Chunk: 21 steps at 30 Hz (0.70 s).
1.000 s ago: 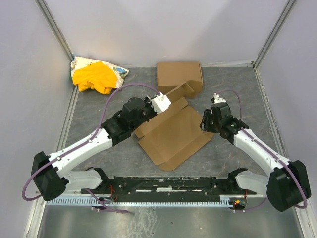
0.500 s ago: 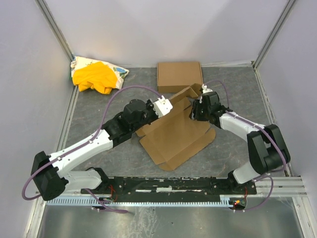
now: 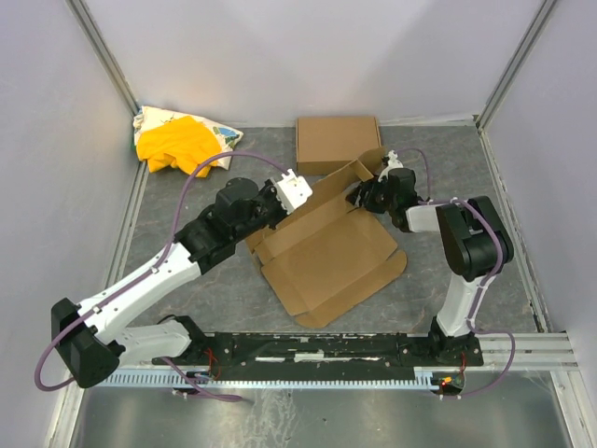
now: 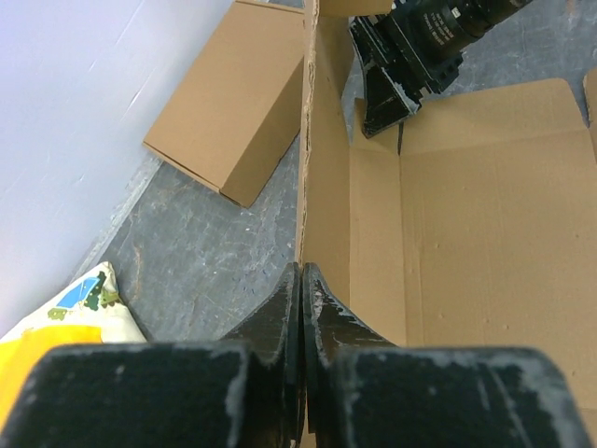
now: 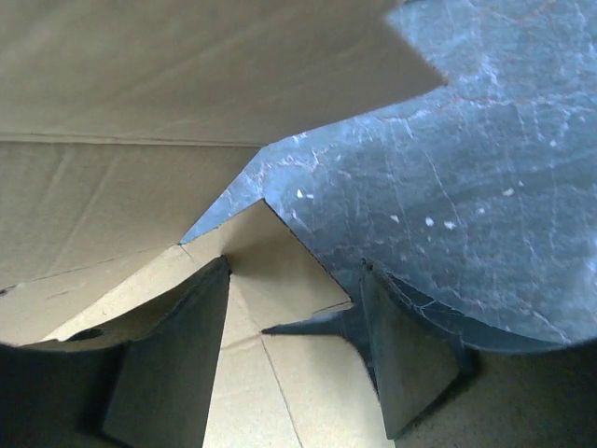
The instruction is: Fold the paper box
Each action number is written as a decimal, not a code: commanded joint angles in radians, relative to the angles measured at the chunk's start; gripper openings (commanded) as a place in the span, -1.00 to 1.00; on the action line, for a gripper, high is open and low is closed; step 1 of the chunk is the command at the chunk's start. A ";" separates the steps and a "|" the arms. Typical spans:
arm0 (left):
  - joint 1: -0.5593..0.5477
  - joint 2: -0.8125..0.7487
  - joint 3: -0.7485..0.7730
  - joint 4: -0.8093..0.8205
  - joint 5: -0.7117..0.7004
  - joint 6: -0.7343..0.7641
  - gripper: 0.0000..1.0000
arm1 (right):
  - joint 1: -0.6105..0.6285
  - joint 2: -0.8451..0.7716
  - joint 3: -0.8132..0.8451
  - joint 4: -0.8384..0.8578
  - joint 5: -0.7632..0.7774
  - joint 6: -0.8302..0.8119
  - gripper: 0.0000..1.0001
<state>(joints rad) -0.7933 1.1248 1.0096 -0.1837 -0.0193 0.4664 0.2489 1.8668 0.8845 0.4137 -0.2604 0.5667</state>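
The paper box [image 3: 328, 254] lies as an opened brown die-cut sheet in the middle of the table. Its far side wall [image 4: 322, 168] stands upright. My left gripper [image 3: 298, 191] is shut on the near end of that wall, with the cardboard edge running straight into the pinched jaws [image 4: 302, 273]. My right gripper [image 3: 364, 197] is at the wall's far right end, open. A small flap corner [image 5: 270, 252] of the paper box lies between its spread fingers [image 5: 177, 359], apart from them. The raised panel [image 5: 187, 65] fills the top of the right wrist view.
A second flat brown cardboard box [image 3: 338, 142] lies just behind the raised wall, near the back. A yellow cloth bundle [image 3: 182, 140] sits in the back left corner. Grey walls close in the table [image 3: 187, 280] on three sides.
The right arm swung in from the right to the box's far corner and its jaws spread wider. The left gripper, still pinching, drew the wall up and slightly back-left.
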 commanded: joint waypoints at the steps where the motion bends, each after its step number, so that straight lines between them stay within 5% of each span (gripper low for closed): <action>1: 0.015 -0.028 0.051 0.030 0.059 -0.050 -0.94 | -0.015 0.044 0.028 0.217 -0.087 0.043 0.33; 11: 0.020 0.038 0.053 0.034 0.064 -0.072 -0.94 | -0.015 -0.030 -0.030 0.207 -0.226 -0.001 0.09; 21: 0.021 0.094 0.052 0.040 0.075 -0.087 -0.94 | 0.057 -0.091 -0.030 0.088 -0.235 -0.064 0.07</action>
<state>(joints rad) -0.7742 1.2095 1.0172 -0.1879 0.0204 0.4217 0.2649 1.8229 0.8375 0.5419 -0.4747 0.5579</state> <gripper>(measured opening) 0.046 0.539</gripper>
